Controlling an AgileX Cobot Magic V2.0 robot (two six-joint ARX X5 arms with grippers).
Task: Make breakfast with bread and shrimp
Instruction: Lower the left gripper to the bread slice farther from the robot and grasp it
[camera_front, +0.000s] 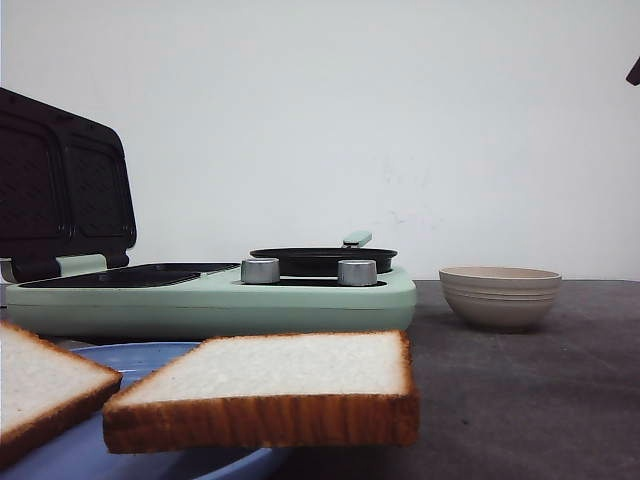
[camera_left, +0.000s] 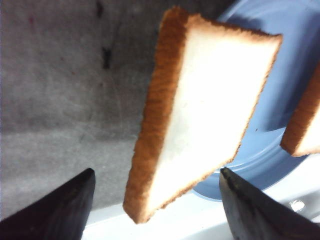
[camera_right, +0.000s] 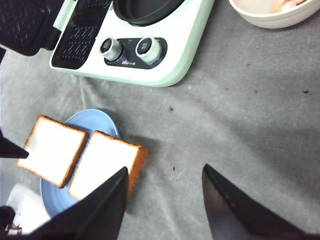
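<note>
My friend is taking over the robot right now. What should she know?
Left pincer: open, empty, above the bread.
Right pincer: open, empty, over the bare table.
Both bread slices sit on the blue plate, both hanging over its rim.
Something pinkish, maybe the shrimp, lies in the beige bowl; hard to tell.
The green breakfast maker is open, plates bare.
Done: nothing yet. Left: bread and shrimp into the maker.

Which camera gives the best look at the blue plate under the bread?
The right wrist view: it shows the blue plate from above, both bread slices overhanging its rim. The front view catches only parts of it; the left wrist view shows part of it behind a slice.
</note>
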